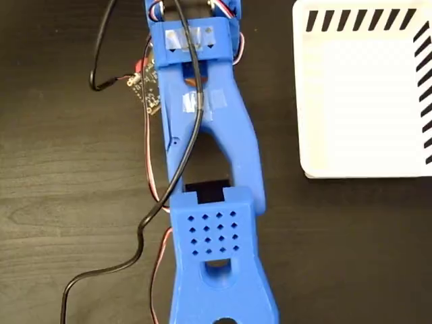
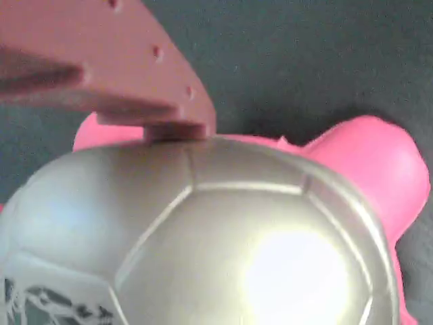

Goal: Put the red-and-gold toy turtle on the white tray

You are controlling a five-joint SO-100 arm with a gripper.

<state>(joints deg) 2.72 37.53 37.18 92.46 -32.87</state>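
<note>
Gold-shelled turtle (image 2: 203, 230) touching gripper finger (image 2: 122, 61); white tray (image 1: 364, 101) apart

dark wood-grain table (image 1: 61, 169) | white tray (image 1: 364, 101) flat on it – top right | turtle (image 2: 223, 230) on tbl in wrist view

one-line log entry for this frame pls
phase: at pickup | object: gold-shelled, pink-bodied squishy toy turtle on dark table | jaws: one finger touching shell, closure unclear | target: white striped-edge rectangular tray, empty in view

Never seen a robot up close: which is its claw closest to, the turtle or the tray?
The toy turtle: a finger meets its shiny shell in the wrist view. The white tray lies apart.
</note>
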